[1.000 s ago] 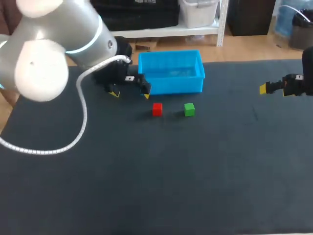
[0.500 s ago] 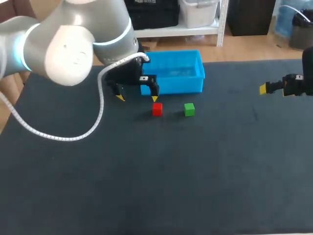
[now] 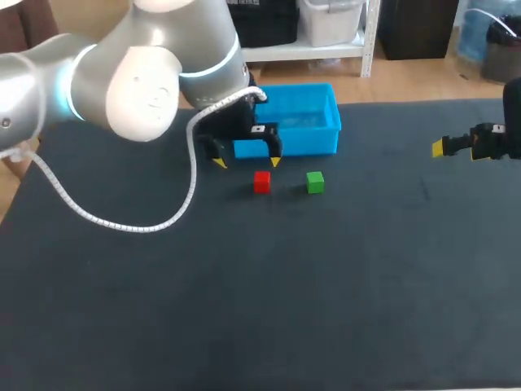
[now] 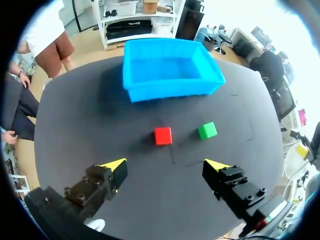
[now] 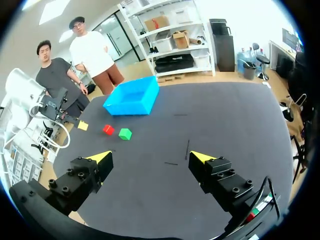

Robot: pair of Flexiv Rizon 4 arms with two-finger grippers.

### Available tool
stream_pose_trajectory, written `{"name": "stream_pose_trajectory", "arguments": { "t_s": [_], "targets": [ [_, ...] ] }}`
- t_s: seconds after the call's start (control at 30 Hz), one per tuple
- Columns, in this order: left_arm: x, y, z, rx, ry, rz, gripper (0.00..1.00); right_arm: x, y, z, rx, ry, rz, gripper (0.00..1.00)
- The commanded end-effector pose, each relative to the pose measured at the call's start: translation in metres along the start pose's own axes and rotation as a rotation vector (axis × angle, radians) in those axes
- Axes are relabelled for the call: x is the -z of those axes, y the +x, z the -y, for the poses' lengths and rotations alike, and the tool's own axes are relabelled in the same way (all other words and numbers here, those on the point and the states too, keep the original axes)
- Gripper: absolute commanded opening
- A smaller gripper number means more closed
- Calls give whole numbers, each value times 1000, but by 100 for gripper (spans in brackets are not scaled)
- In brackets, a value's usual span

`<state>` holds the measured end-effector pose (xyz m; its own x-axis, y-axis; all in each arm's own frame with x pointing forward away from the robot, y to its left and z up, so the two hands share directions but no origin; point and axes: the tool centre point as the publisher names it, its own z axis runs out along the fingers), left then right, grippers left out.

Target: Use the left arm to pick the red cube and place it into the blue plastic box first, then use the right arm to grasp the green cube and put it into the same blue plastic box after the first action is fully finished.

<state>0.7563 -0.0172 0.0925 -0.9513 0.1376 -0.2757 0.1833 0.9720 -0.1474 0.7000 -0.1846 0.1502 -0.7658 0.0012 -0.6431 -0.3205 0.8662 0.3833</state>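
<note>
A small red cube [image 3: 261,182] lies on the dark table in front of the blue plastic box [image 3: 287,139], with a green cube [image 3: 315,182] just to its right. My left gripper [image 3: 247,162] hangs open above the table just behind and left of the red cube, close to the box's front wall. In the left wrist view the red cube [image 4: 163,135] and green cube [image 4: 207,130] lie ahead of the open left gripper [image 4: 167,166], with the empty box [image 4: 170,90] beyond them. My right gripper [image 3: 456,147] stands open at the far right, well away from both cubes [image 5: 108,129] [image 5: 125,133].
The dark table [image 3: 269,293] spreads wide in front of the cubes. A white cable [image 3: 130,226] from my left arm loops over the table's left part. The box [image 5: 132,98] sits near the table's far edge.
My left arm has swung to the right along the front of the box, bringing its open gripper closer to the red cube. The right arm and both cubes have stayed put.
</note>
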Motion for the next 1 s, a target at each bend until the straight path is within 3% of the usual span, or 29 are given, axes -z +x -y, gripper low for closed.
{"name": "stream_pose_trajectory", "arguments": {
  "t_s": [0.03,0.27,0.7,1.0],
  "targets": [
    [0,1,-2,-2,10,4,100,0,0,0,1,-1,-1,100],
    [0,1,-2,-2,10,4,100,0,0,0,1,-1,-1,100],
    [-33,-28,17,67,-94,-59,100,0,0,0,1,-1,-1,100],
    [-54,-42,8,105,-139,-118,100,0,0,0,1,-1,-1,100]
  ]
}}
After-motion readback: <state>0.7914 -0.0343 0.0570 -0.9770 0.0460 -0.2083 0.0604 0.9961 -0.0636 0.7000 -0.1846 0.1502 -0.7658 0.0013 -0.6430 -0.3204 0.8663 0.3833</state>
